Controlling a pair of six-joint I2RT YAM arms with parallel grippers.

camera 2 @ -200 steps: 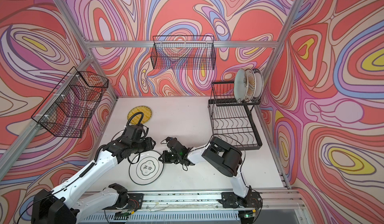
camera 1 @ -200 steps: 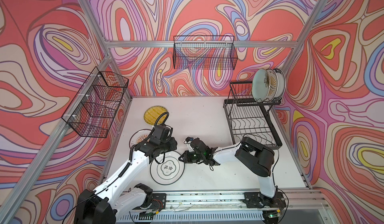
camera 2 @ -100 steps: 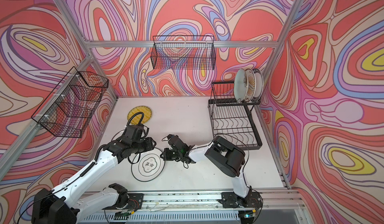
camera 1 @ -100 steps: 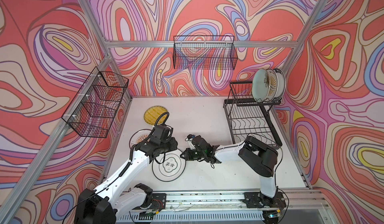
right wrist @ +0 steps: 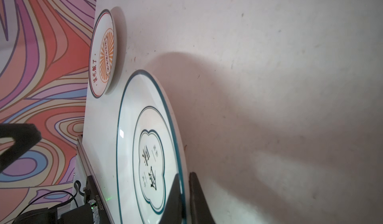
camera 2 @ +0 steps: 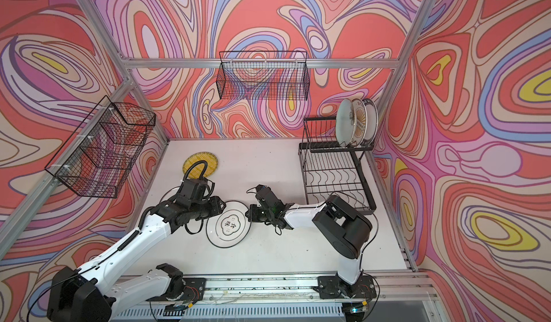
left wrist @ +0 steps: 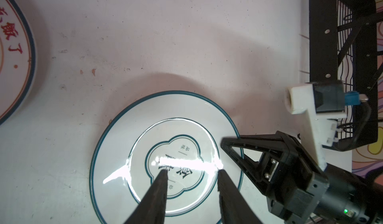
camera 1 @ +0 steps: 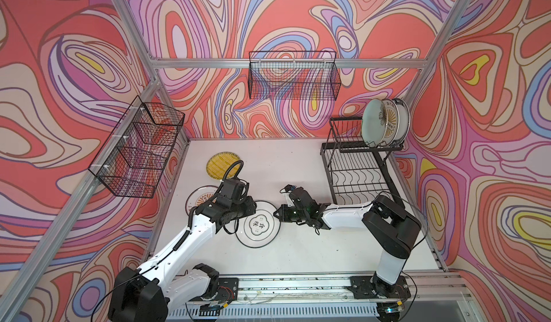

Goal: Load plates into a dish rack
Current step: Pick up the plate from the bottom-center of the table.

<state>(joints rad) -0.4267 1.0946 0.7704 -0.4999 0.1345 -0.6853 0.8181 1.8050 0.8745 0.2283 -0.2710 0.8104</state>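
A white plate with Chinese characters sits near the table's front middle. My right gripper is shut on its right rim, and that edge looks raised off the table. My left gripper hovers open above the plate's left part, holding nothing. A yellow striped plate and an orange-sunburst plate lie flat at the left. The dish rack stands at the right, with three plates upright on its upper tier.
Black mesh baskets hang on the left wall and the back wall. The rack's lower tier holds no plates. Bare white table lies between the plates and the rack.
The right gripper has pulled the white plate to the right and farther back, its held edge rising. The left arm has stayed almost still, gripper open.
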